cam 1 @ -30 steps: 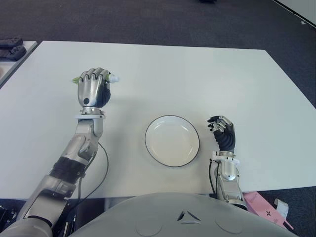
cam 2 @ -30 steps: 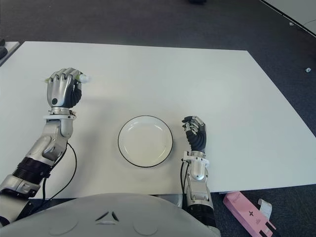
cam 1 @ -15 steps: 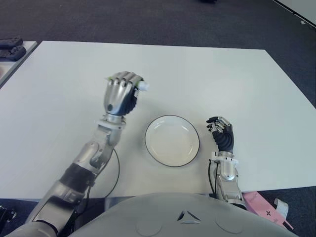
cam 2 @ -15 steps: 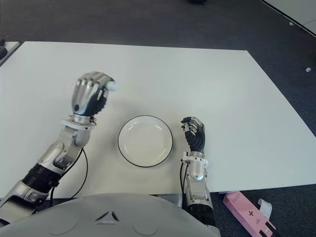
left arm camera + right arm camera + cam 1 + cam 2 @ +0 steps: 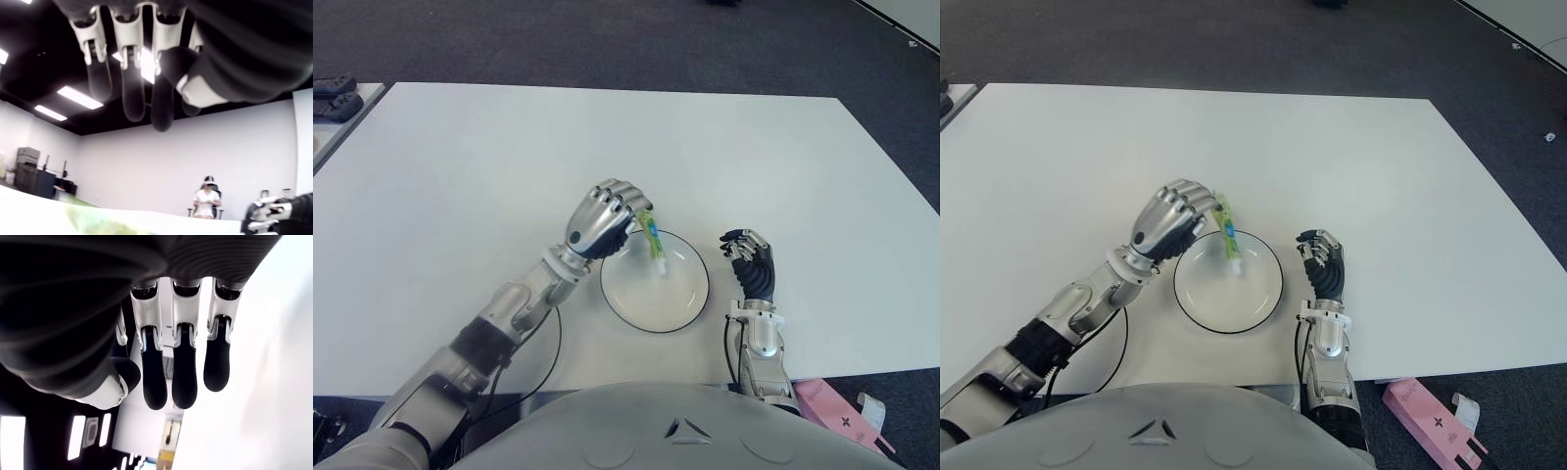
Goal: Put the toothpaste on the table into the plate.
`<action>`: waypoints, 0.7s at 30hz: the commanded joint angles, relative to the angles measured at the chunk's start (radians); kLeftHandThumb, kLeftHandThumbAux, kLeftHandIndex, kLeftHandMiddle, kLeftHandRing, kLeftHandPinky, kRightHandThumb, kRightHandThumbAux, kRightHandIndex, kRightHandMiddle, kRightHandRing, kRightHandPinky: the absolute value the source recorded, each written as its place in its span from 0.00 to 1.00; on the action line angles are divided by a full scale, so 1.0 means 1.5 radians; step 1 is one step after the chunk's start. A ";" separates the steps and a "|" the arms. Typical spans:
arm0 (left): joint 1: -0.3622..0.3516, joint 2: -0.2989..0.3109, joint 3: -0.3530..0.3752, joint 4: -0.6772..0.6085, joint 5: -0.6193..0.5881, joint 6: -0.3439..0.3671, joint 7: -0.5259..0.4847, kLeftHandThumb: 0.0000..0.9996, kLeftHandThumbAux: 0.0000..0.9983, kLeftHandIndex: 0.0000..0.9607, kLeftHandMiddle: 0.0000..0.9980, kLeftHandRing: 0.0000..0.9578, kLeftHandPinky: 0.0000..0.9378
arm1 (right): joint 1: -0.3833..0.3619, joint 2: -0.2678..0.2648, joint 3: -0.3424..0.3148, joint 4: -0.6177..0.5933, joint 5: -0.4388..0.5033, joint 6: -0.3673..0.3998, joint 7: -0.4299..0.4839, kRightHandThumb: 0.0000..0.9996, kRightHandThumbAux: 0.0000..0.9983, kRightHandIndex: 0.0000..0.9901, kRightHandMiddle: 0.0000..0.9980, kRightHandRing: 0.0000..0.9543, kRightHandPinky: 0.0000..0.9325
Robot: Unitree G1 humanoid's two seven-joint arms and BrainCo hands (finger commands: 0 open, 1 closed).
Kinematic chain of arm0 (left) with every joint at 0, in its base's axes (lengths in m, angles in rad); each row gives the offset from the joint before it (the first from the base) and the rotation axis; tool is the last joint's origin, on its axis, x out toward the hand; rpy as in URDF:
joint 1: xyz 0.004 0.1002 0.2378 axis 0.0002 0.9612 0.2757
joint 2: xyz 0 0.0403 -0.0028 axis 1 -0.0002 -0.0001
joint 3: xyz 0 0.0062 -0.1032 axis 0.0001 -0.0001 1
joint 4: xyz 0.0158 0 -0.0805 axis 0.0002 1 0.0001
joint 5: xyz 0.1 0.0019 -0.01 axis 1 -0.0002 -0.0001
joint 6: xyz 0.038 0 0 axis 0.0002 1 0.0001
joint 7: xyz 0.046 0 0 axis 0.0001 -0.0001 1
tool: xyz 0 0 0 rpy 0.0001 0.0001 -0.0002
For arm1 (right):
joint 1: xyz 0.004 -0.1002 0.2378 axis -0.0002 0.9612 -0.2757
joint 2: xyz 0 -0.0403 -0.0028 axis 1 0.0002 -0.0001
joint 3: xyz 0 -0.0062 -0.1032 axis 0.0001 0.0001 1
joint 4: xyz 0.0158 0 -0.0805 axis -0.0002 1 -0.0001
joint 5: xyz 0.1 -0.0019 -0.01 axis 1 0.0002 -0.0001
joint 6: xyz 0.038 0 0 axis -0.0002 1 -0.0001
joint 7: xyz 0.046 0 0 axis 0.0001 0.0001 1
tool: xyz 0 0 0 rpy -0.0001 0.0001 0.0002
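Observation:
The green and yellow toothpaste tube [image 5: 652,240] slants down over the back part of the white, black-rimmed plate [image 5: 636,318], white cap end lowest, just at the plate's inner surface. My left hand [image 5: 605,217] hovers at the plate's far-left rim, and the tube's upper end is at its fingertips. In the left wrist view the fingers [image 5: 131,73] hang loosely apart with nothing between them, and a green blur of the toothpaste tube [image 5: 93,226] lies below them. My right hand [image 5: 751,264] shows just right of the plate, fingers relaxed and holding nothing.
The white table [image 5: 754,157] stretches wide behind the plate. A pink box [image 5: 832,406] lies on the floor past the near right edge. Dark items [image 5: 335,95] sit on another surface at far left. A seated person [image 5: 207,203] appears far off in the left wrist view.
My left hand carried the toothpaste from the table's far left rightward and nearer, to the plate. Its fist has turned and the tube now tips cap-down into the plate. The right hand has stayed put.

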 commanded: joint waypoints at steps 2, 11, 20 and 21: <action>-0.025 0.014 -0.029 0.027 0.055 -0.016 0.005 0.85 0.67 0.42 0.56 0.93 0.96 | 0.001 0.000 -0.002 0.005 0.003 0.012 -0.001 0.71 0.73 0.43 0.50 0.53 0.56; -0.036 0.043 -0.066 0.014 0.091 -0.051 -0.038 0.85 0.67 0.43 0.58 0.93 0.95 | 0.001 0.001 -0.001 0.007 -0.004 0.004 -0.008 0.71 0.73 0.44 0.50 0.54 0.56; -0.048 0.028 -0.104 0.055 0.133 -0.032 -0.067 0.85 0.67 0.43 0.58 0.92 0.95 | -0.001 -0.003 0.001 0.016 0.001 -0.008 -0.006 0.71 0.73 0.44 0.50 0.55 0.58; -0.048 0.025 -0.108 0.066 0.136 -0.030 -0.062 0.85 0.67 0.43 0.58 0.92 0.95 | -0.001 -0.003 0.001 0.015 0.001 -0.007 -0.005 0.71 0.73 0.44 0.50 0.55 0.58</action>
